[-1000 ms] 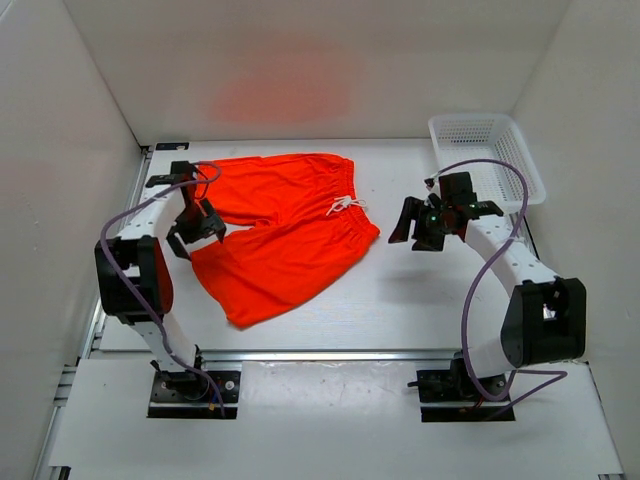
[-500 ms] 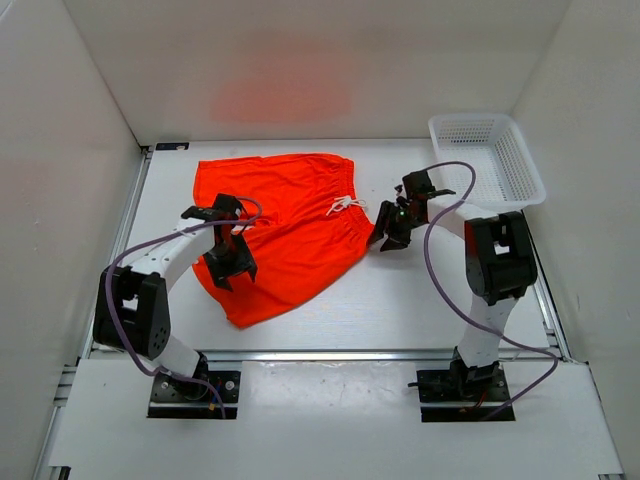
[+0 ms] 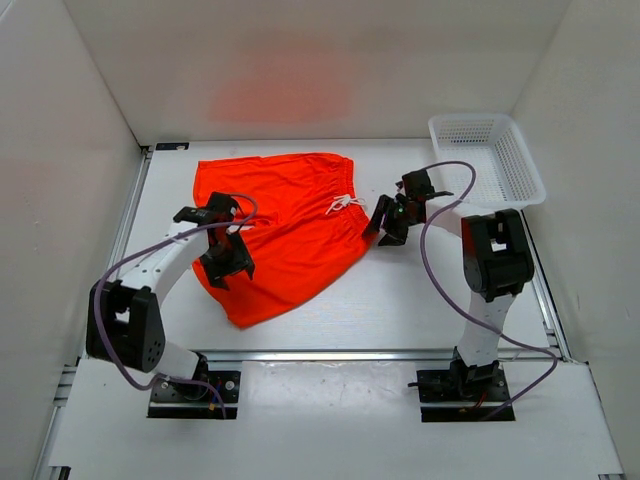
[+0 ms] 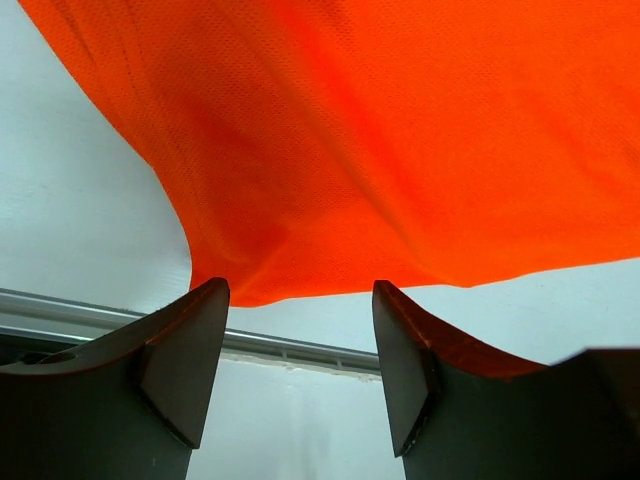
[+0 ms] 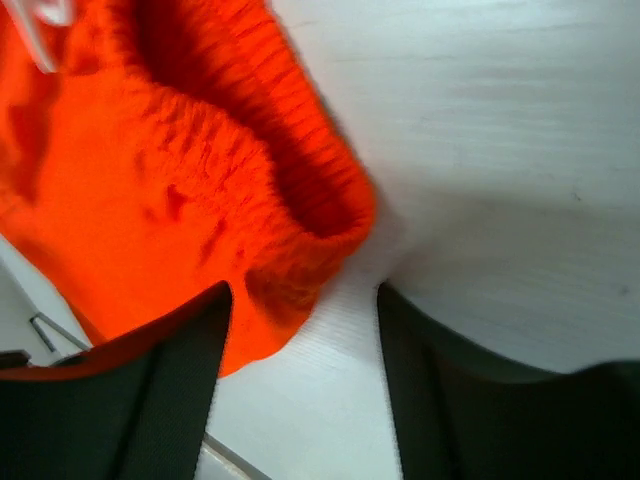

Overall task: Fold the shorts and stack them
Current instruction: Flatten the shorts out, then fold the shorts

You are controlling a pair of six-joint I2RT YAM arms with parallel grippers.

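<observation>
While left hand (image 4: 300, 292) and right hand (image 5: 305, 292) gape, shorts (image 3: 290, 220) lie unfolded.

The white table (image 3: 400, 300) carries two things. The orange shorts (image 3: 290, 225) lie spread flat from centre toward ten o'clock, waistband facing three o'clock. A white mesh basket (image 3: 472, 117) sits in the two o'clock corner, apart from them.

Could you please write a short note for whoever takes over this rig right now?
Left tool: open, empty, above the near leg of the shorts.
Right tool: open, empty, at the right end of the waistband.
Shorts: spread flat on the table, unfolded. The white basket sits at the far right.
Done: no fold yet.
Left: grasp, fold, stack.
</observation>
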